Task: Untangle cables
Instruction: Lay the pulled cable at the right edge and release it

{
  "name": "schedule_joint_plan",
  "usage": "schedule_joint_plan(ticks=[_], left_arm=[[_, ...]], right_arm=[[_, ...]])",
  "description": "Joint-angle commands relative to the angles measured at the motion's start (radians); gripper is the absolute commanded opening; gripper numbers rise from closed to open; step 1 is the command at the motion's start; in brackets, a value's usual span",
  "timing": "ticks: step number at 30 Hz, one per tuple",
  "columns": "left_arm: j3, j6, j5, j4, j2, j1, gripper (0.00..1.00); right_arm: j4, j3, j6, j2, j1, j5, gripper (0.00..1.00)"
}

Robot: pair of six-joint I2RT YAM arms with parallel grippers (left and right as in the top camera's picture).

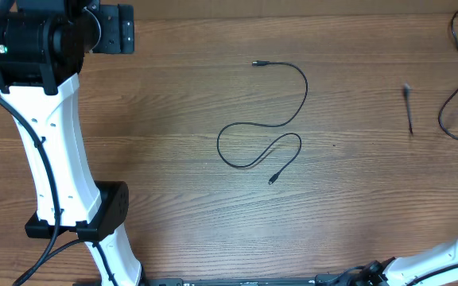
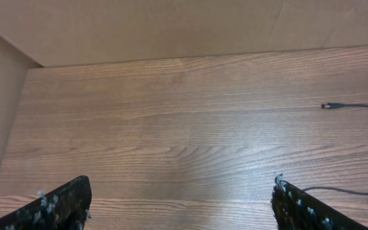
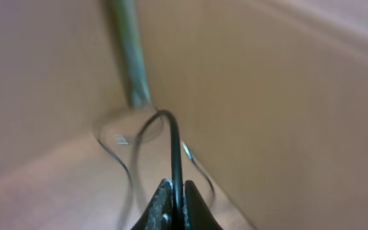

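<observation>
Two black left fingers [image 2: 59,206] sit at the lower corners of the left wrist view, spread wide, with only the brown wood-grain table [image 2: 171,128] between them. In the right wrist view the black right fingers [image 3: 165,207] are pressed together on a thin black cord [image 3: 174,153], which rises from their tips and bends over in an arc. That picture is blurred, and I cannot tell which cable this cord belongs to.

From overhead, the white left arm [image 1: 50,151] reaches from the near edge to the far left corner. In the middle of the table lies a thin black flexible cable with small plug ends [image 1: 305,87], apart from everything else. One plug lies nearer; from it the strand curls in an open loop, then sweeps up to the other plug farther away. Well to the right is a short dark blurred streak [image 1: 409,111]. Just beyond it a second thin black cable [image 1: 441,119] curves along the far right edge and runs out of view.
</observation>
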Motion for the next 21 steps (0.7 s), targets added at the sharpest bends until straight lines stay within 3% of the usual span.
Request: schedule_joint_plan(ticks=[1,9,17,21], left_arm=[[0.006,0.025,0.012,-0.003,0.011,0.0,0.9],[0.006,0.017,0.014,-0.004,0.011,0.0,0.89],[0.006,0.018,0.038,-0.009,0.011,0.0,0.89],[0.006,0.018,0.039,-0.009,0.011,0.0,0.89]], right_arm=[[0.035,-0.115,-0.023,0.005,-0.07,-0.096,0.04],[0.111,-0.096,-0.013,-0.045,-0.09,-0.285,0.04],[0.26,0.066,0.101,-0.105,-0.023,-0.275,0.04],[0.294,0.105,0.113,-0.104,-0.008,-0.146,0.04]])
